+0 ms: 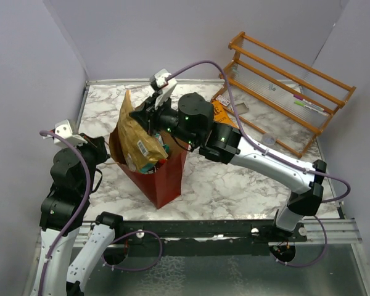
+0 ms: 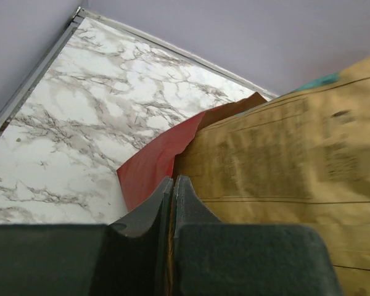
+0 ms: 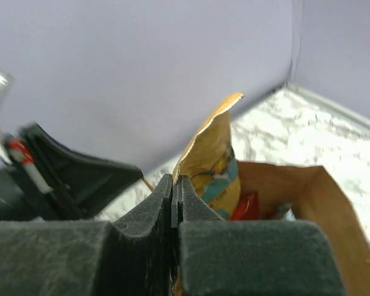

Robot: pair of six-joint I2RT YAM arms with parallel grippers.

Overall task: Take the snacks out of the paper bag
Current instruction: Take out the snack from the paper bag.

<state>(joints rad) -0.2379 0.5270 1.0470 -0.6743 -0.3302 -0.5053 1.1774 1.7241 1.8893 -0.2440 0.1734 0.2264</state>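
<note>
The dark red paper bag (image 1: pixel 165 180) stands upright near the table's left front. A tall tan chip bag (image 1: pixel 134 131) sticks out of its top, above red and teal packs (image 1: pixel 153 164). My right gripper (image 1: pixel 142 116) reaches over the bag from the right and is shut on the tan chip bag's (image 3: pixel 211 154) edge. A red pack (image 3: pixel 246 207) lies lower, against the brown inside wall (image 3: pixel 314 203). My left gripper (image 2: pixel 173 180) is shut on the paper bag's rim (image 2: pixel 153 168), beside the tan chip bag (image 2: pixel 283 154). An orange packet (image 1: pixel 222 115) lies on the table behind the right arm.
A wooden slatted rack (image 1: pixel 287 86) stands at the back right, with a small grey cup (image 1: pixel 268 140) in front of it. Grey walls close in the marble table (image 1: pixel 234 179) on three sides. My left arm (image 3: pixel 68 179) shows close to the right gripper.
</note>
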